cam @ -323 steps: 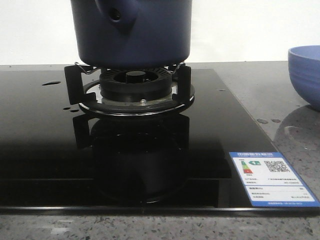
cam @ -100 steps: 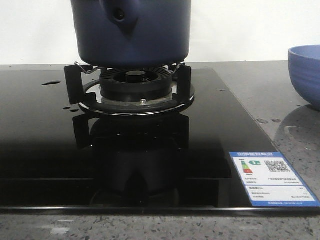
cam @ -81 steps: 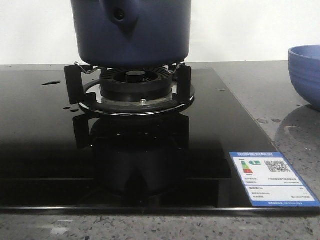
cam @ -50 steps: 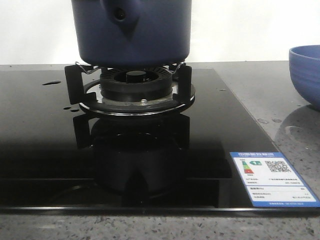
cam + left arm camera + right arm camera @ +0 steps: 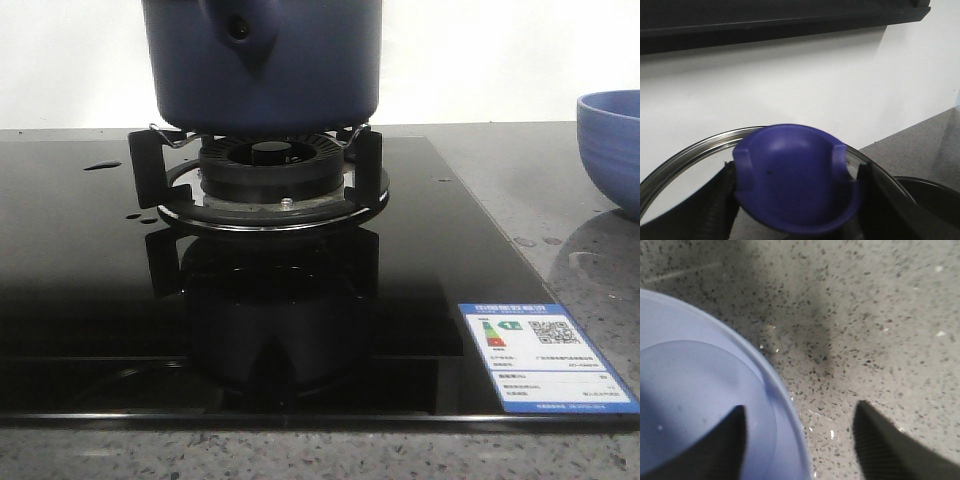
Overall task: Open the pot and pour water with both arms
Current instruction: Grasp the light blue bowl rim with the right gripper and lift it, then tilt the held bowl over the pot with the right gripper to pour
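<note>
Two dark fingers of the left gripper (image 5: 795, 200) sit clamped on either side of a purple knob (image 5: 795, 177) low in the left wrist frame; the knob belongs to a glass lid (image 5: 685, 160) with a metal rim, held up against a white wall (image 5: 790, 85); a dark shelf (image 5: 780, 20) crosses the top of that frame. Over on the right wrist frame, the right gripper (image 5: 800, 440) has its fingers spread apart with nothing between them, one over the light blue bowl (image 5: 695, 400) at lower left, the other over the speckled counter (image 5: 880, 315). Centre top of the front frame, the pot (image 5: 262, 60) stands on the burner stand (image 5: 260, 175) of the black glass stove (image 5: 90, 270), its side stub toward the camera; small drops of water (image 5: 103, 166) shine on the glass at left; the bowl shows at the right edge; a blue label (image 5: 540, 358) lies at lower right.
</note>
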Action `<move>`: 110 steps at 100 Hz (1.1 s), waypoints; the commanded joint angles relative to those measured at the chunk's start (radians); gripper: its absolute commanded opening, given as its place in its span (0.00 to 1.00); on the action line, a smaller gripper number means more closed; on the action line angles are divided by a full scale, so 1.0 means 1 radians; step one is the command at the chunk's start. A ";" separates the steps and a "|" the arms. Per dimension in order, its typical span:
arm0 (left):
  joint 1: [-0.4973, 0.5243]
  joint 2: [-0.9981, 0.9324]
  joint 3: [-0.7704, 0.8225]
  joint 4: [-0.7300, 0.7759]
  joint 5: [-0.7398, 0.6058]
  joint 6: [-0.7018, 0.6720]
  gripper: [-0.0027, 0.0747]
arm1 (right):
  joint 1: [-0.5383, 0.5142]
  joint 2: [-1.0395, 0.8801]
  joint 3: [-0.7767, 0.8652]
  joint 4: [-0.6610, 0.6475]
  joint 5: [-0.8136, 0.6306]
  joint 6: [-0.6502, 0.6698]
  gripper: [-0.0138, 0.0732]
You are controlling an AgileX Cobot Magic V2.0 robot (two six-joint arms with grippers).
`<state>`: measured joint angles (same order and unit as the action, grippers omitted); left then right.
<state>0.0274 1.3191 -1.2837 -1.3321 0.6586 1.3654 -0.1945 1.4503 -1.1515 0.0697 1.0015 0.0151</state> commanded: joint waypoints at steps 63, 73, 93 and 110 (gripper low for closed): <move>0.002 -0.041 -0.041 -0.075 -0.030 -0.011 0.50 | 0.075 -0.007 -0.337 0.115 0.088 -0.062 0.10; 0.002 -0.041 -0.041 -0.075 -0.041 -0.011 0.50 | 0.132 0.018 -0.448 0.115 0.133 -0.062 0.10; 0.002 -0.041 -0.041 -0.075 -0.065 -0.011 0.50 | 0.272 0.094 -0.661 0.117 0.175 -0.062 0.10; 0.002 -0.041 -0.041 -0.075 -0.081 -0.011 0.50 | 0.396 0.168 -0.821 0.117 0.160 -0.060 0.10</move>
<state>0.0274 1.3191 -1.2837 -1.3321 0.6103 1.3654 0.1506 1.6295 -1.8732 0.1603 1.2195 -0.0397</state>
